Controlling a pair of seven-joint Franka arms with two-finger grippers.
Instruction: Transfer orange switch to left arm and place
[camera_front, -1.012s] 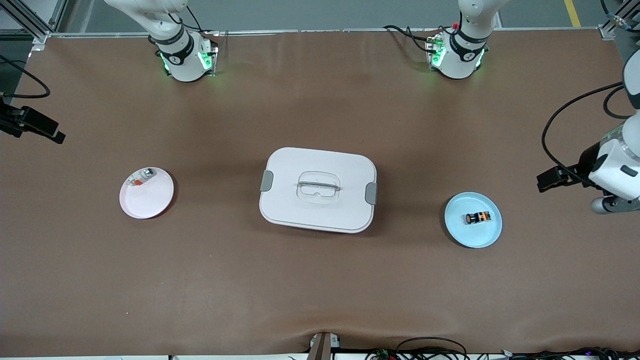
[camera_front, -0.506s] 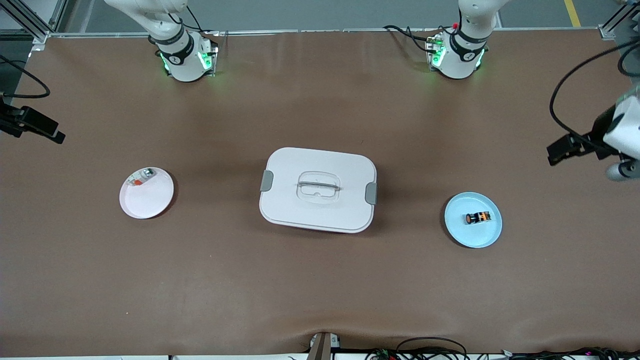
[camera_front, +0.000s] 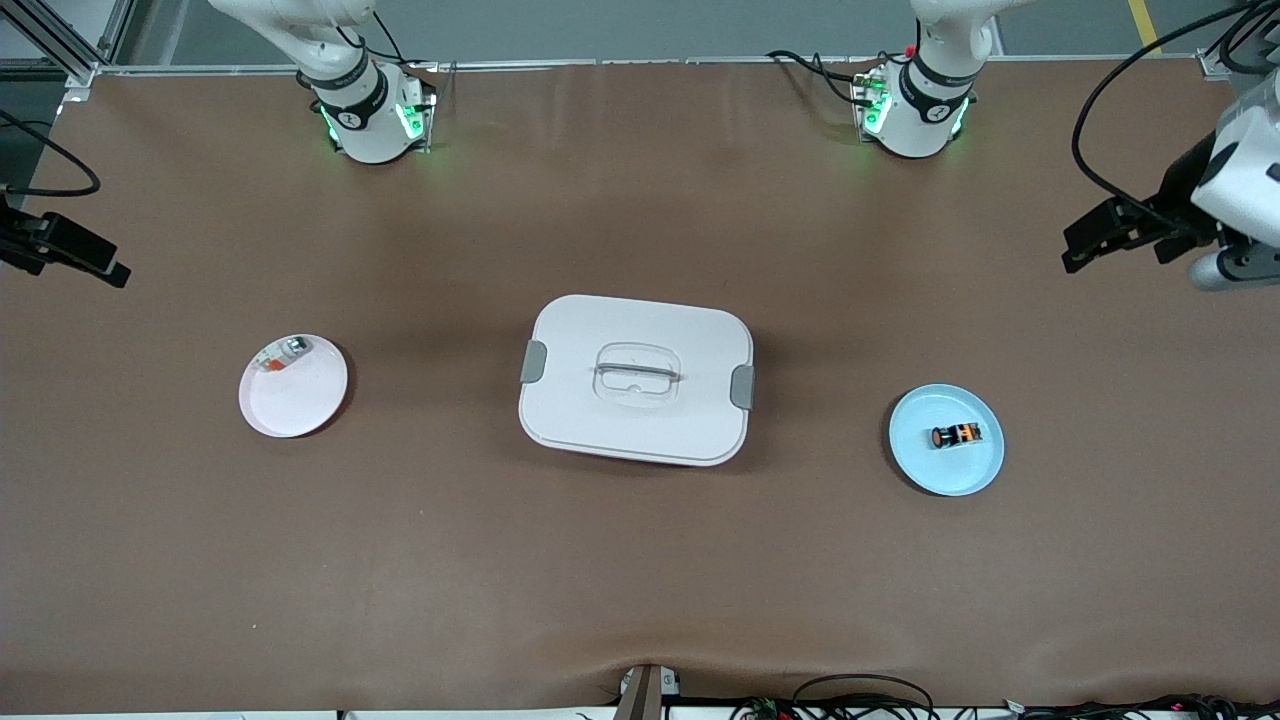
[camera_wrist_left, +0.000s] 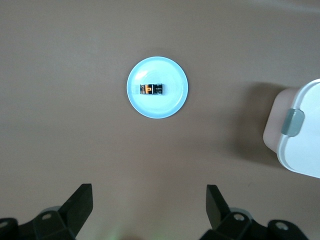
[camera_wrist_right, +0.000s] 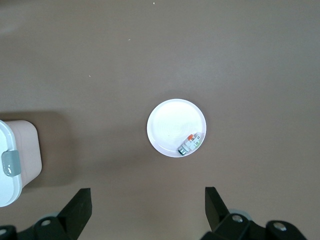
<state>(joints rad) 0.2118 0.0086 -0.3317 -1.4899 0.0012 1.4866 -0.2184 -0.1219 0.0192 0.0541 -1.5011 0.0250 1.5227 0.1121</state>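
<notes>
A black and orange battery lies on its side on a light blue plate toward the left arm's end of the table. The left wrist view shows the battery on that plate. My left gripper hangs open and empty over bare table at that end, apart from the plate; its fingertips frame bare table. The white box sits mid-table with its lid latched. My right gripper hangs open and empty over the right arm's end of the table.
A pale pink plate lies toward the right arm's end, with a small silver and orange-red part at its rim. The right wrist view shows this plate, the part and a corner of the box. Cables lie along the table's front edge.
My left gripper has swung away from the blue plate toward the bases' side of the table, still open. The right arm, battery, plates and box have not moved.
</notes>
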